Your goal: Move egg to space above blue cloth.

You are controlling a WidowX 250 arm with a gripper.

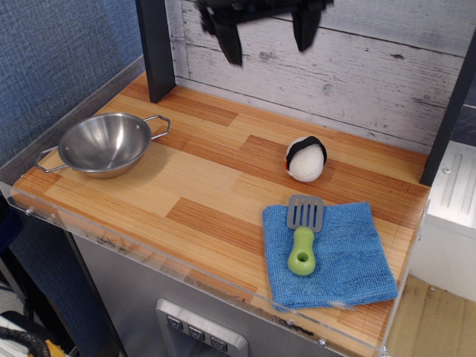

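Pincer point(266, 33) at top centre of frame: only two dark fingers show, motion-blurred; wrist and arm cut off by top edge. Spatula point(303, 233) hides patch of blue cloth point(349, 256) beneath it. Egg point(306, 158): underside and far side out of sight. Table point(201, 186): lower right corner cut by bottom edge. Dark post at right edge partly cropped.
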